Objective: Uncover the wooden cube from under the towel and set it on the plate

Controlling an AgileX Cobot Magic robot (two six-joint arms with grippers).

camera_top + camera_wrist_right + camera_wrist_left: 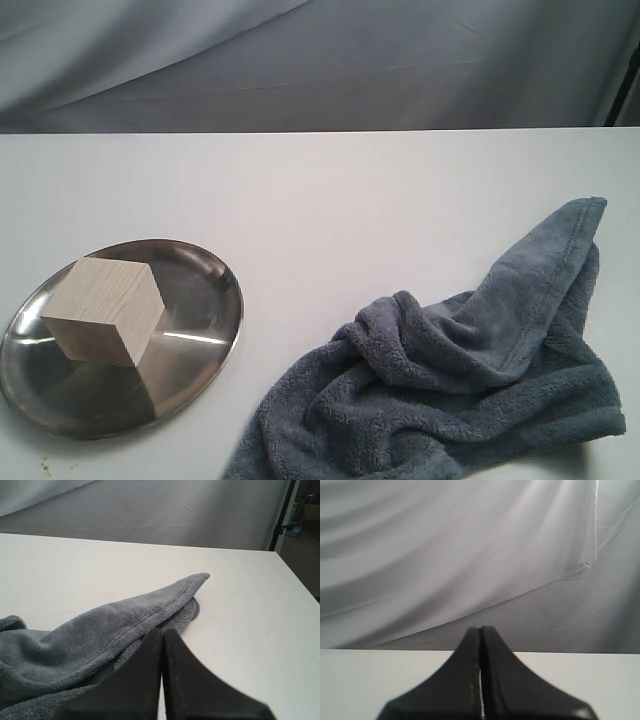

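The pale wooden cube (105, 308) rests on the shiny steel plate (205, 275) at the left front of the table. The grey-blue towel (450, 390) lies crumpled at the right front, apart from the plate. Neither gripper shows in the exterior view. My left gripper (481, 629) is shut with nothing in it and looks across bare table toward the backdrop. My right gripper (163, 631) is shut and empty, its tips well above the table, pointing nearly level out over the towel (100, 635).
The white table (330, 200) runs back to a grey draped backdrop (320, 60). In the right wrist view the table's edge (297, 580) lies on the far side, with a dark stand pole (282, 515) beyond it.
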